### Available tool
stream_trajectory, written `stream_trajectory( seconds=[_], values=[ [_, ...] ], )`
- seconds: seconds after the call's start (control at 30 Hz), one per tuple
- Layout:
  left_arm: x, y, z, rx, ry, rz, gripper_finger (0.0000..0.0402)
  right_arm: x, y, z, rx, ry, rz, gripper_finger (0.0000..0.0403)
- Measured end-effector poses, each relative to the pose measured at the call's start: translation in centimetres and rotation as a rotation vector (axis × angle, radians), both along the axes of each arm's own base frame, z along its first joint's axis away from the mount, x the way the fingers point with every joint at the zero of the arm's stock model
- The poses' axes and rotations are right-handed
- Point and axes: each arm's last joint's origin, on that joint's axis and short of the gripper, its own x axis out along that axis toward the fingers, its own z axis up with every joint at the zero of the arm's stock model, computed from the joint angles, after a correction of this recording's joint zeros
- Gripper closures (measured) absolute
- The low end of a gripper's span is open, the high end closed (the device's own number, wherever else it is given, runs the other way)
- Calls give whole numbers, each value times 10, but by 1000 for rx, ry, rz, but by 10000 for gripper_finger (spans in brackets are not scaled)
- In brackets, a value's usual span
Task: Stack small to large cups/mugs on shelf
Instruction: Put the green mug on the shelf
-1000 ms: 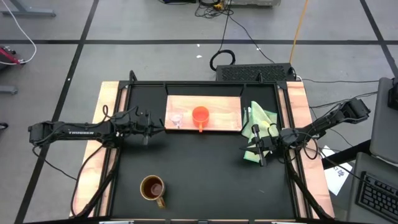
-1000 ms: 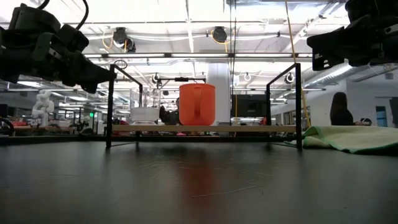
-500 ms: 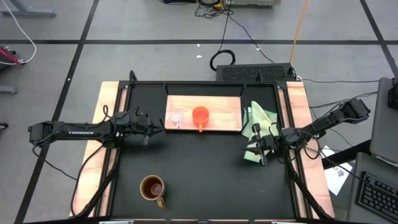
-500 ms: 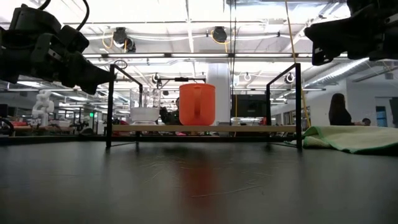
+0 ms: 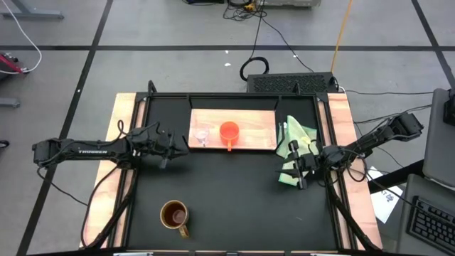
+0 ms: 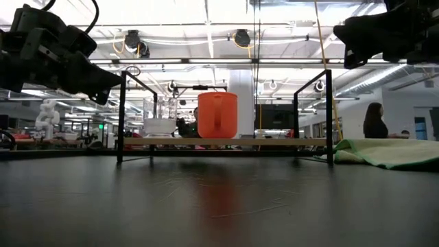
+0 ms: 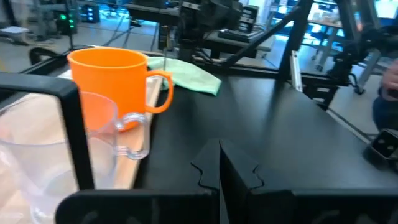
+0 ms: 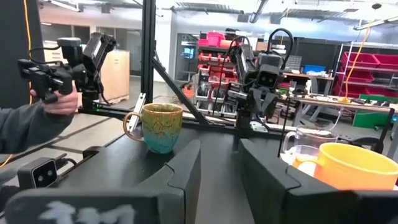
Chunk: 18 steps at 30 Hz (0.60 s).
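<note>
The black table [image 5: 234,192] carries the shelf [image 5: 259,133], green cloth [image 5: 296,146] and brown mug [image 5: 174,215].

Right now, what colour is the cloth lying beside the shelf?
Pale green. The cloth shows best in the high view, right of the shelf.

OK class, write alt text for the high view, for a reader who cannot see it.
Overhead view: an orange cup and a tiny clear glass cup stand on a light-wood shelf. A brown mug sits alone on the black table. The left gripper and right gripper hover at either side.

Bare shelf [image 5: 259,128] right of orange cup [image 5: 229,131] (unobstructed)
</note>
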Motion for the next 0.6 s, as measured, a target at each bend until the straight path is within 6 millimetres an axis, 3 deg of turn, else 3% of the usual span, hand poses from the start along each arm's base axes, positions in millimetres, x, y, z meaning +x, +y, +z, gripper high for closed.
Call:
stream_trajectory(
  seconds=[0.27, 0.6],
  values=[
    [0, -7, 0, -6, -9, -165, 398, 0, 0, -3, -8, 26, 0, 301],
    [5, -32, 13, 18, -49, -314, 400, 0, 0, -3, -10, 30, 0, 301]
  ],
)
